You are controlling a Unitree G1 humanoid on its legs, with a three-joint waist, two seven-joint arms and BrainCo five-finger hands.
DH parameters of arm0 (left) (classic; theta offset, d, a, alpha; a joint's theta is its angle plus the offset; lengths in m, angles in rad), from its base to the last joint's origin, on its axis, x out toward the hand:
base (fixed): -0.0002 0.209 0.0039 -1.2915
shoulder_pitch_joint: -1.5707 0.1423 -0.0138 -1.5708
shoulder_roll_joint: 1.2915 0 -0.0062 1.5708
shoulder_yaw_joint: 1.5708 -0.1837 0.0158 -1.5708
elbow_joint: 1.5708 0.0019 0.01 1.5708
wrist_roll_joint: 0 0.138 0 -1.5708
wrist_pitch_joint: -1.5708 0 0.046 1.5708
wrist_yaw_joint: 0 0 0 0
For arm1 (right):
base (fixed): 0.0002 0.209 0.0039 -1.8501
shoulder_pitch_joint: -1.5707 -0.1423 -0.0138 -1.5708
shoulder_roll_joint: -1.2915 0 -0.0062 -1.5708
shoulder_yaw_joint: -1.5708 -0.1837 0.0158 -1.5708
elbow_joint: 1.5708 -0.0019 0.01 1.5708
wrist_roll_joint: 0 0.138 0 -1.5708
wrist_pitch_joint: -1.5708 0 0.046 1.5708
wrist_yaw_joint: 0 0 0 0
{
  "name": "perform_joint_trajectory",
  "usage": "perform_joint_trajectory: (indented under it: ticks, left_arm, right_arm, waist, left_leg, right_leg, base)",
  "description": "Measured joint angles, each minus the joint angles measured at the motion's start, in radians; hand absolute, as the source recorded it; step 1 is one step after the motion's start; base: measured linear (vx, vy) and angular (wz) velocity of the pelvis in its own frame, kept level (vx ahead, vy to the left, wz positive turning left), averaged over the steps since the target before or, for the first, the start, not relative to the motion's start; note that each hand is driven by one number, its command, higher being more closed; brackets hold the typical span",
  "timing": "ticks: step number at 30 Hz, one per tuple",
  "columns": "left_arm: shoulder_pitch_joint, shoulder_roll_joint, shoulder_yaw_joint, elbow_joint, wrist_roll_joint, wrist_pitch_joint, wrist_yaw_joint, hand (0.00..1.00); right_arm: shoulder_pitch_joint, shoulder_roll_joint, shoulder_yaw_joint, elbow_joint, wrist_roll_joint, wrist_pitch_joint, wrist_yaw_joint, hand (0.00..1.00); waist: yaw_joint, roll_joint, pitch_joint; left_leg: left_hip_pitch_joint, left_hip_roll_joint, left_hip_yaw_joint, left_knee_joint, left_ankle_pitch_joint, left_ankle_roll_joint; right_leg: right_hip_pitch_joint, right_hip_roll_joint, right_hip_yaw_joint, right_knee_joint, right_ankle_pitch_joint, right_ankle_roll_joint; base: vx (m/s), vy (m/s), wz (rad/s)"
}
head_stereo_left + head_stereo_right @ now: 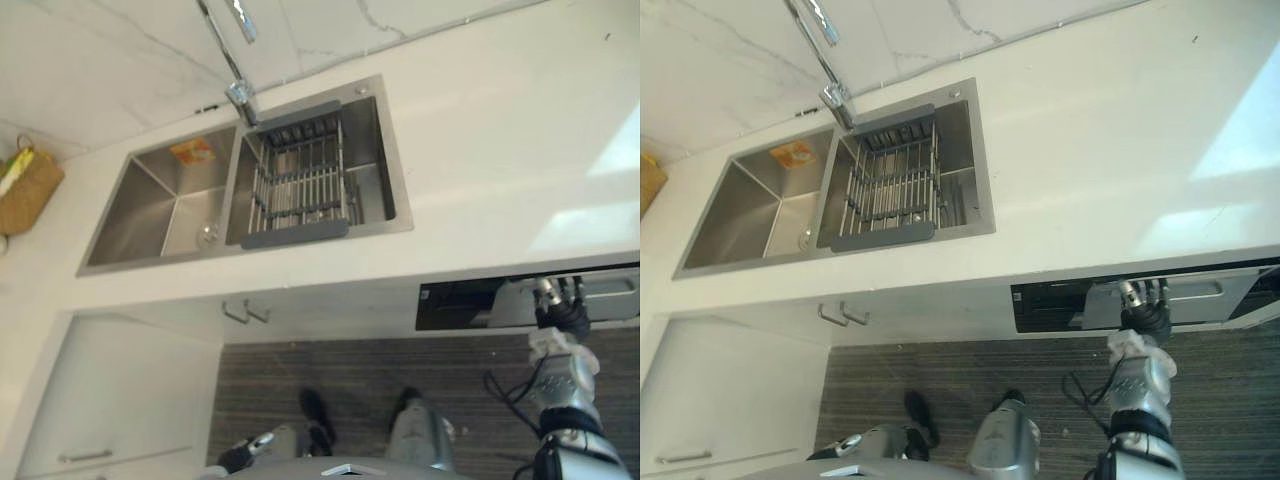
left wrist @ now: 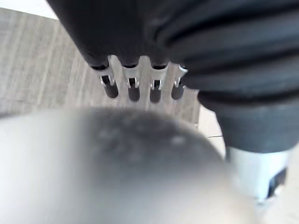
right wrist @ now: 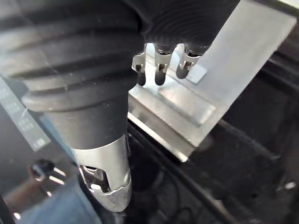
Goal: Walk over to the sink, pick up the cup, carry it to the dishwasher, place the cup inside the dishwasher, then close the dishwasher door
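Observation:
The dishwasher point(image 1: 455, 305) sits under the counter at the right, its dark front nearly flush with the cabinets. My right hand point(image 1: 562, 312) is raised to its silver handle panel point(image 1: 610, 292). In the right wrist view the straight fingers point(image 3: 159, 70) rest against that silver panel point(image 3: 233, 60) and the thumb point(image 3: 107, 186) hangs apart. My left hand point(image 1: 245, 455) hangs low at the left, fingers point(image 2: 133, 86) straight and holding nothing. The double sink point(image 1: 180, 210) lies at the back left with a dish rack point(image 1: 300, 185) in its right basin.
A faucet point(image 1: 235, 60) rises behind the sink and an orange label is stuck on the back wall of the left basin. A wicker basket point(image 1: 25, 190) stands at the counter's far left. White cabinet fronts point(image 1: 120, 400) with handles point(image 1: 245, 313) run below the counter.

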Motion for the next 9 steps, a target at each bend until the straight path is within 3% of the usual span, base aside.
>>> perform_joint_trajectory:
  ticks: [1, 4, 7, 9]
  left_arm:
    - [0.002, -0.001, -0.002, 0.004, -0.027, 0.007, -0.038, 0.0]
    - [0.008, 0.024, -0.006, 0.009, -0.061, 0.036, -0.05, 0.0]
    - [0.0, 0.029, -0.005, 0.009, -0.071, 0.058, -0.049, 0.0]
    - [-0.003, 0.049, -0.006, 0.01, -0.078, 0.072, -0.045, 0.0]
  right_arm:
    - [0.061, 0.022, 0.03, -0.024, -0.089, -0.006, 0.001, 0.0]
    - [0.171, 0.151, 0.136, 0.015, -0.331, -0.001, -0.036, 0.0]
    - [0.223, 0.254, 0.165, 0.123, -0.457, 0.045, -0.092, 0.0]
    - [0.255, 0.293, 0.144, 0.188, -0.477, 0.074, -0.144, 0.0]
  waist:
    - [0.002, -0.02, -0.006]
    - [0.004, -0.065, -0.014]
    - [0.01, -0.073, -0.014]
    - [0.006, -0.103, -0.021]
  left_leg:
    - [0.01, -0.013, -0.002, -0.003, 0.025, -0.022]
    - [0.091, -0.02, -0.001, -0.043, 0.05, -0.046]
    - [0.147, -0.016, 0.0, -0.073, 0.068, -0.074]
    - [0.164, -0.025, 0.016, -0.086, 0.06, -0.07]
  right_leg:
    - [0.005, -0.009, -0.005, 0.0, -0.006, 0.001]
    - [0.026, -0.003, -0.031, -0.016, -0.006, 0.001]
    - [0.023, 0.015, -0.037, -0.015, -0.003, 0.004]
    - [0.003, 0.012, -0.025, -0.01, 0.009, 0.014]
  base:
    - [-0.02, -0.08, 0.35]
    - [0.0, -0.059, 0.27]
    - [0.04, 0.062, 0.1]
    - [0.05, 0.128, -0.1]
